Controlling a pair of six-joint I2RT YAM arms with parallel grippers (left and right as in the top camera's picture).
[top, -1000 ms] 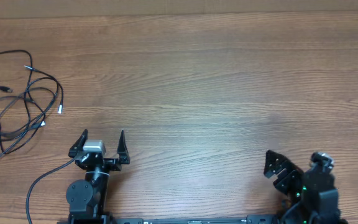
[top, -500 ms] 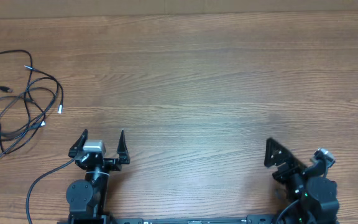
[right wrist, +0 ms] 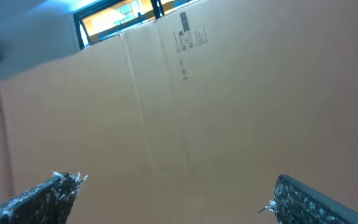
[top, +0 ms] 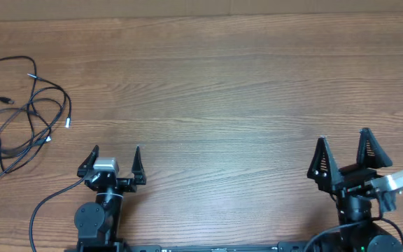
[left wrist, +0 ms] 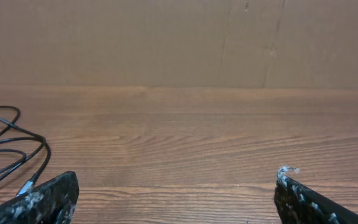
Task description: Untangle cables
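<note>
The right gripper [top: 343, 137] had swung round to face forward, jaws wide, empty; the left gripper [top: 116, 148] was likewise spread, empty. The cables [top: 31, 106] lay tangled at the far left of the table [top: 222, 84]

Even bright lighting, soft shadows, overhead sharp, right wrist view blurry, bluish glare

Left black jointed arm [top: 93, 217]: silver-grey wrist block [top: 105, 166], thick black trailing cable [top: 47, 200]. Left gripper [top: 116, 148]: slim black pointed fingers [top: 138, 162]. Right gripper [top: 343, 135]: black triangular fingers [top: 320, 159], grey wrist block [top: 392, 183]. Fingertips [left wrist: 45, 198] scuffed white.
</note>
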